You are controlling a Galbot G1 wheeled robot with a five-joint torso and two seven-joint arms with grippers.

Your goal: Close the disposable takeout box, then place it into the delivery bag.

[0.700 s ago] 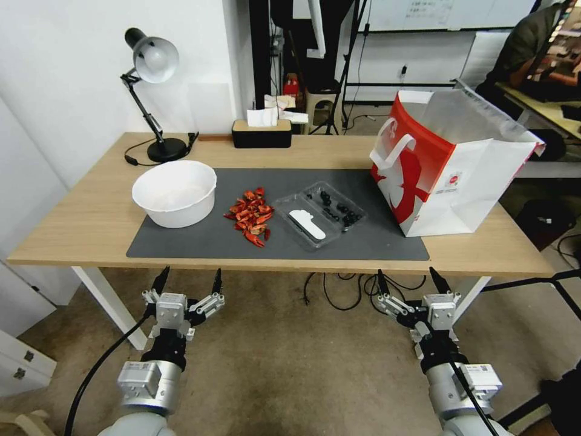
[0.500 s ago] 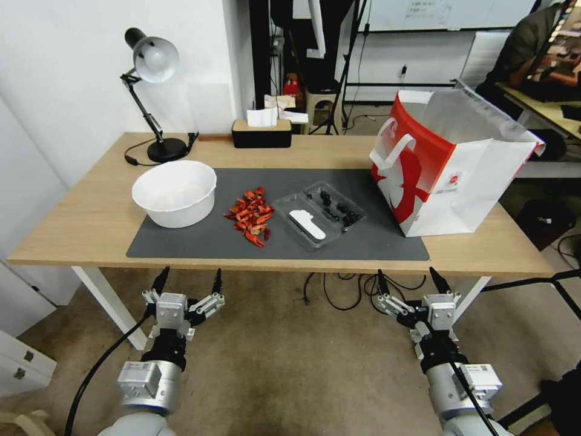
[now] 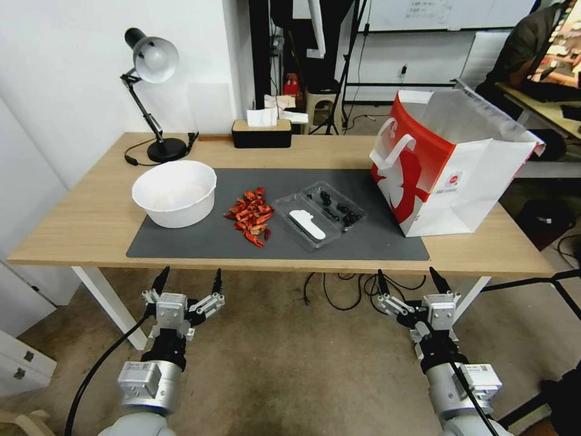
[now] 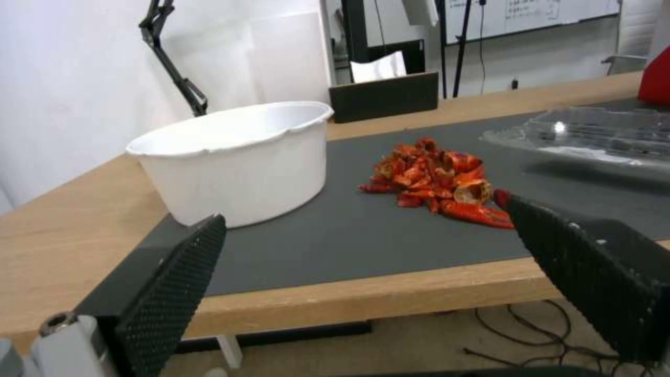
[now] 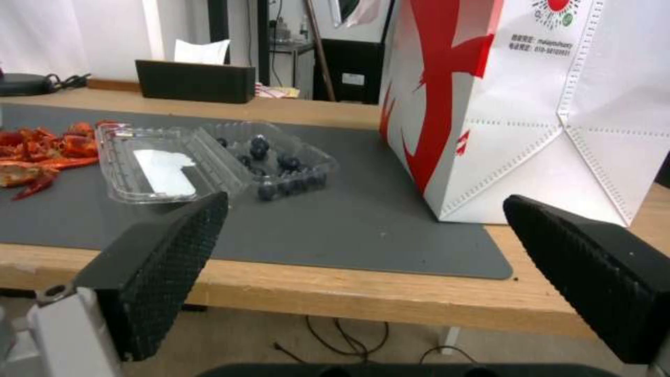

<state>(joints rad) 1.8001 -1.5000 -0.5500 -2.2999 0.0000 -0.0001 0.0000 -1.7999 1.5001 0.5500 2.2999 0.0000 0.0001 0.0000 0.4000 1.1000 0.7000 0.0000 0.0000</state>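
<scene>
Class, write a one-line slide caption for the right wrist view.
Open right gripper waits in front of the table edge, facing the open takeout box lying beside the delivery bag.

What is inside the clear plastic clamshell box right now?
The open clear plastic clamshell box holds small dark round pieces in one half and a white strip in the other; nothing covers them.

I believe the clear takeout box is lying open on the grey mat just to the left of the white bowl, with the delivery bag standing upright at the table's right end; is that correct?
Not quite: the takeout box lies open on the grey mat to the right of the white bowl, beyond the red pieces, as the head view shows. The delivery bag does stand upright at the table's right end.
</scene>
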